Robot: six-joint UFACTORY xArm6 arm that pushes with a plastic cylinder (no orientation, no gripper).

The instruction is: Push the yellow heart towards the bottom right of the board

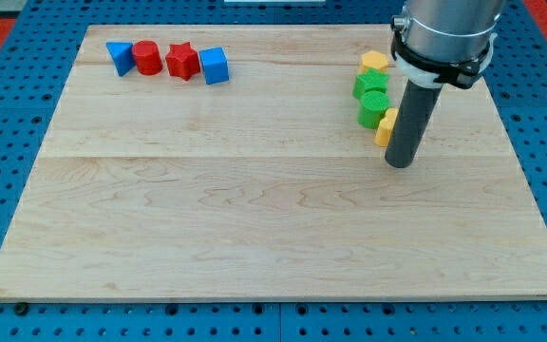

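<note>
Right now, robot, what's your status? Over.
My tip down beside a yellow block, on its right. Shape hidden, maybe the heart. Green blocks just above it. Over.

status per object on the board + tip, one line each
my tip: down at the board, touching the right side of the lower yellow block
lower yellow block: partly hidden by rod, shape unclear
two green blocks: stacked in a column, touching
upper yellow block: heads the column
blue triangle, red cylinder, red star, blue cube: row at top left, untouched
</note>
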